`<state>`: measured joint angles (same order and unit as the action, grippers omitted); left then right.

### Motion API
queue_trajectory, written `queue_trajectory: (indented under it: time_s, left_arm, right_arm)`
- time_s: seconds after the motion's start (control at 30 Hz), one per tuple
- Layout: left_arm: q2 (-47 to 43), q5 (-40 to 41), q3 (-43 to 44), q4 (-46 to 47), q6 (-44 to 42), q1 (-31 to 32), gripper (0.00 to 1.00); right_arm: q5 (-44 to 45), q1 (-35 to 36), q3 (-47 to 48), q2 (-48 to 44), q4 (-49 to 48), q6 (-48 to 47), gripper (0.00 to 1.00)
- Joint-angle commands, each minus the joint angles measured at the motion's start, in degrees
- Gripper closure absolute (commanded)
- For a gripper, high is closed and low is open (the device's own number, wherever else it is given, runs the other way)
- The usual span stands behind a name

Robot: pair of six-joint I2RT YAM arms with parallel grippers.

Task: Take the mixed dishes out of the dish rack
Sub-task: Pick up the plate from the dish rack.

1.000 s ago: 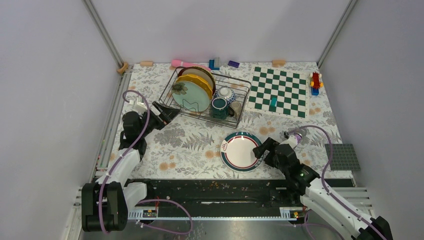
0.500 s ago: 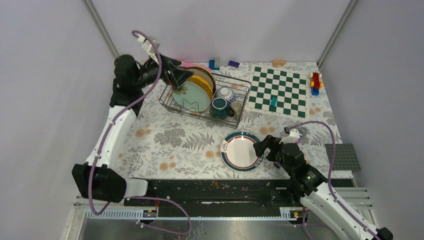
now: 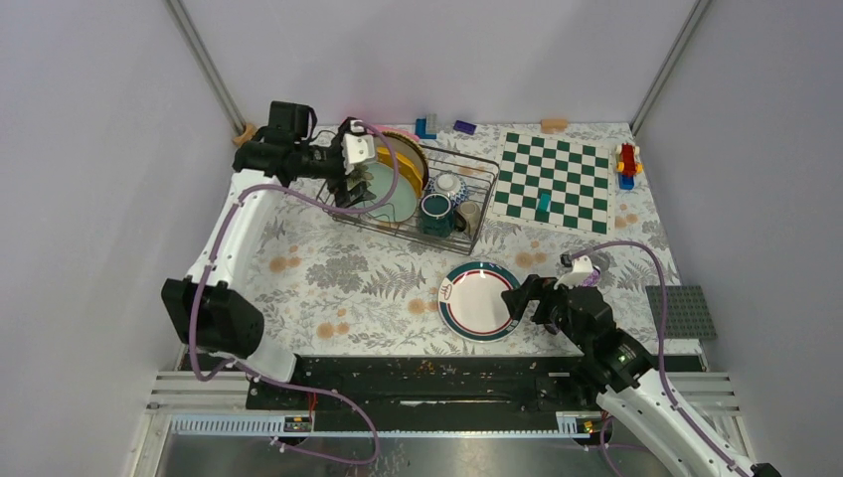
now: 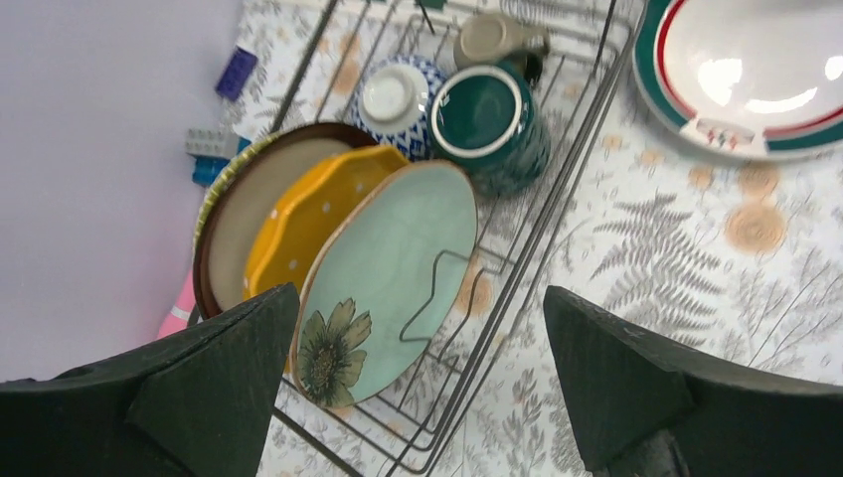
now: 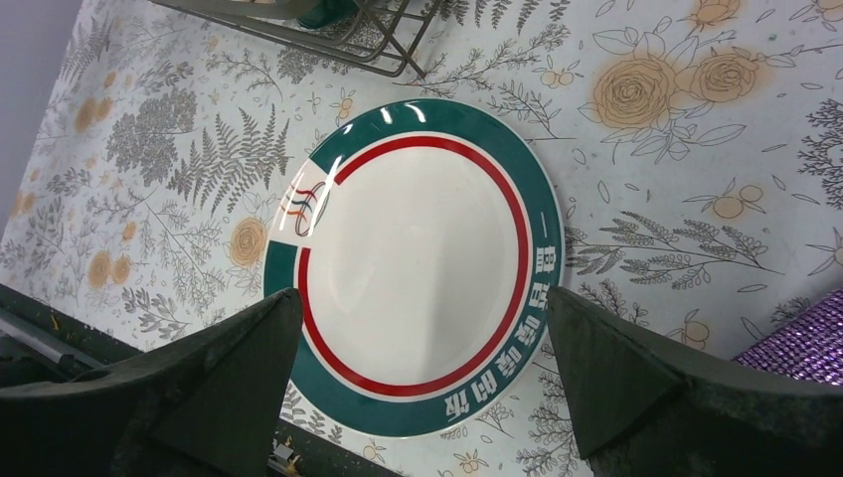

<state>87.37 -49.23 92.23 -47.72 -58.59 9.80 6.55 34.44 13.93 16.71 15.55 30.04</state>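
Now left claw [image 4: 420, 298] wide, green plate [image 4: 398, 248] on edge in rack [image 4: 572, 164] directly below; right claw [image 5: 422, 298] wide, well apart.

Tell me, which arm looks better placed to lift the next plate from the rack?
Left. The left gripper, open, hangs over the pale green floral plate in the dish rack; the right gripper, also open, sits beside the green-rimmed plate on the table.

The floral-clothed table [image 3: 358, 278] bears the dish rack [image 3: 483, 204], a chessboard [image 3: 557, 184] and one plate [image 3: 480, 301] (green-rimmed).
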Motion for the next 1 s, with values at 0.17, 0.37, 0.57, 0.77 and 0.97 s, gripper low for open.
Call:
queue_trajectory:
  time_s: [0.17, 0.37, 0.57, 0.77, 0.97]
  left_arm:
    - [7.2, 7.4, 5.3, -7.4, -19.2, -0.1, 0.03]
    - [12.9, 10.7, 11.0, -7.4, -16.8, -0.2, 0.04]
    - [17.1, 13.5, 15.1, -6.4, -15.2, 0.2, 0.04]
    - [19.1, 14.1, 16.1, -6.3, -15.4, 1.2, 0.06]
    - [21.7, 14.6, 17.2, -5.9, -13.8, 1.5, 0.09]
  right_arm:
    - [2.0, -0.3, 4.7, 0.8, 4.0, -3.6, 0.0]
    - [2.6, -0.2, 5.3, 1.5, 4.1, -4.2, 0.0]
    - [3.3, -0.3, 5.5, 1.9, 4.2, -4.4, 0.0]
    - [3.8, -0.2, 5.3, 2.1, 4.2, -4.3, 0.0]
    - [4.2, -0.2, 5.3, 2.1, 4.2, -4.6, 0.0]
